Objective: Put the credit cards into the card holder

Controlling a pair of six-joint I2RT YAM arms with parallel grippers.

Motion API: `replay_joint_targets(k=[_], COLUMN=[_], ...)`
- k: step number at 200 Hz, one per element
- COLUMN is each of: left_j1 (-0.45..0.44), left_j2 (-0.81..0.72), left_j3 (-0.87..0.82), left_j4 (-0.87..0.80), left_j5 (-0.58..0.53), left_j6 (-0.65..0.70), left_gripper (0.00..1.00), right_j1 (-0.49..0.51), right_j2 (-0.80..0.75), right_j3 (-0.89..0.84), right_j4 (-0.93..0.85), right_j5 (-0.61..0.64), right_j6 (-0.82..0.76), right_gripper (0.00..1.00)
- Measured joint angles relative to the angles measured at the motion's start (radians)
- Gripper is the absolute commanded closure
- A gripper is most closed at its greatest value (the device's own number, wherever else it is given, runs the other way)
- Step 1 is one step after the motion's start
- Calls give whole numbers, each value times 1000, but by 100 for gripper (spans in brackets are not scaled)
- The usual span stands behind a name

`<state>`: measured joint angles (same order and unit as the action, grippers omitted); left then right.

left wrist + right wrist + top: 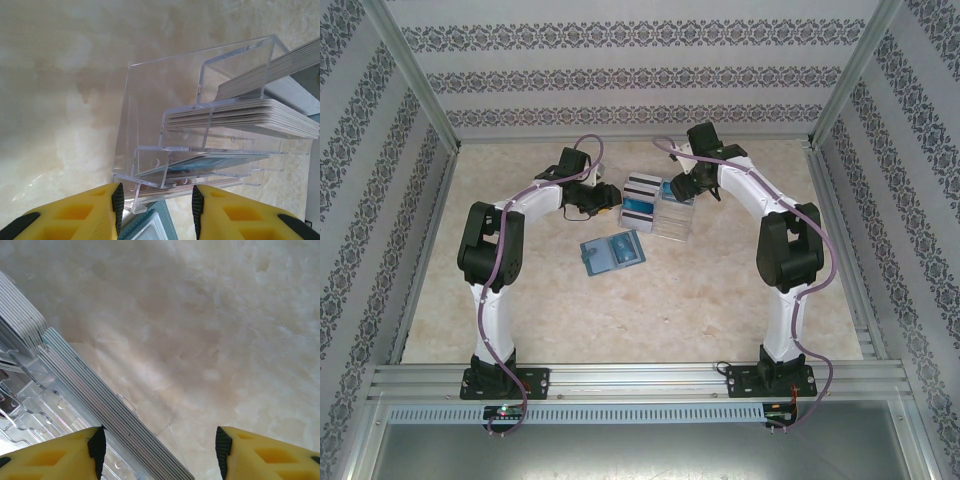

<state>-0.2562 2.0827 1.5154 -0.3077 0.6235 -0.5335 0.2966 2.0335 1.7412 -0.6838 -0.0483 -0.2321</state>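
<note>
Several stacks of credit cards [642,190] stand on edge in a clear acrylic stand [670,215] at the table's middle back. The teal card holder [613,252] lies open on the table in front of the stand. My left gripper [603,200] is at the stand's left side. In the left wrist view it [157,205] is open, with the stand's lower corner [150,90], a blue card [220,161] and a corner of the card holder [150,227] beyond its jaws. My right gripper [678,190] is over the stand's right end, open [160,450]. A card stack [100,395] runs past its left pad.
The beige marble-look table [720,290] has free room in front of and to the right of the card holder. Patterned walls and aluminium posts [415,80] enclose three sides. A metal rail [640,378] carries both arm bases at the near edge.
</note>
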Motion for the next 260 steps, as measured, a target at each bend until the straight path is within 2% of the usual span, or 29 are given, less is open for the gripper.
replay_joint_targets(k=[58,117,202,260], left_j1=[0,0,0,0], left_j2=[0,0,0,0], left_j3=[0,0,0,0], left_j4=[0,0,0,-6], left_j5=[0,0,0,0], left_j6=[0,0,0,0], left_gripper=[57,57,57,57], right_j1=[0,1,10,22], right_j2=[-27,-27,56,64], right_j3=[0,8,36,42], right_j4=[23,6,-26,-7], right_j5=[0,-40,-41,27], right_j6=[2,-4,-11,-11], right_gripper=[41,35,35,38])
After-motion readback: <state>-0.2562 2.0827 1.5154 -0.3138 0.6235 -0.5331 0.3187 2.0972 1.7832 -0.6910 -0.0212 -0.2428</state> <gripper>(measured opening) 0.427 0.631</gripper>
